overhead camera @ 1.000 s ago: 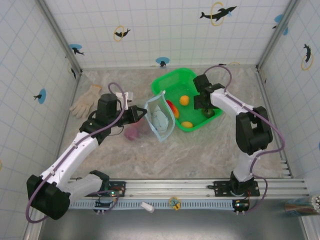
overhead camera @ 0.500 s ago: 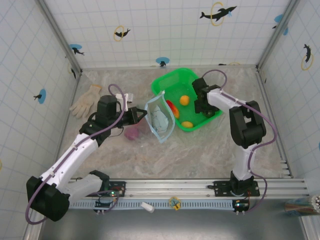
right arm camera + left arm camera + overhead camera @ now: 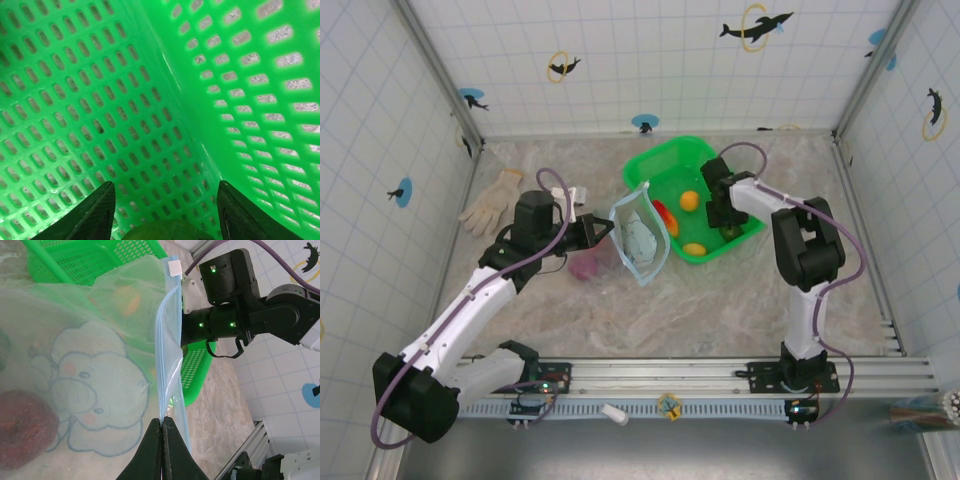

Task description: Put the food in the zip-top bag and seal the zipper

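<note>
Left of green basket (image 3: 660, 152): left pincer (image 3: 161, 440) pinching zip-top bag (image 3: 100, 340) at zipper (image 3: 167, 340); cartoon animal print (image 3: 95, 390) on bag, maroon food (image 3: 25, 427) inside. Within basket: orange food (image 3: 689, 200); right pincer (image 3: 165, 187) spread, straddling green food (image 3: 167, 232).

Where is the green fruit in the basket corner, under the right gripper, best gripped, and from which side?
Grip the green fruit across its rounded middle, coming straight down from above: it sits in the corner by the basket wall, so a sideways approach looks blocked. The right gripper is open with its fingers either side of it.
</note>
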Action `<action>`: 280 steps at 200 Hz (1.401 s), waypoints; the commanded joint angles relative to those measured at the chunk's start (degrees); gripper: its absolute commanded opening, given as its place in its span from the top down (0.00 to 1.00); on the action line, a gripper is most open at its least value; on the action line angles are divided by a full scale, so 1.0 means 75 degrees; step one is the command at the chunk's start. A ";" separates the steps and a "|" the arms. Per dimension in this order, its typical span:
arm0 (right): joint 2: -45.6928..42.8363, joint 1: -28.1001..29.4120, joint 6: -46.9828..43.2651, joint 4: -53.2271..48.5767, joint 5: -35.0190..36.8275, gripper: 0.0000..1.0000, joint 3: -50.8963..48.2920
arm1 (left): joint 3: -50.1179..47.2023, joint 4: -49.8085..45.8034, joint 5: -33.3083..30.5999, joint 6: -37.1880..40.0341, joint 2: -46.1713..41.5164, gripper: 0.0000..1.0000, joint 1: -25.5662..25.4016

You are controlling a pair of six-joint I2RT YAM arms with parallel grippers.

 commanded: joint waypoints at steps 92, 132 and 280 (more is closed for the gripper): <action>-0.1792 0.0052 0.0123 -0.0103 -0.0449 0.33 -0.0018 | 0.0245 -0.0195 -0.0036 -0.0123 -0.0102 1.00 0.0061; -0.1246 0.0021 0.0036 -0.0280 -0.0958 0.14 -0.0262 | 0.0225 -0.0269 -0.0020 -0.0139 -0.0215 1.00 0.0056; -0.0470 0.0063 -0.0006 0.0044 -0.0311 0.45 -0.0742 | -0.0014 -0.0117 0.0144 -0.0105 -0.0141 1.00 0.0054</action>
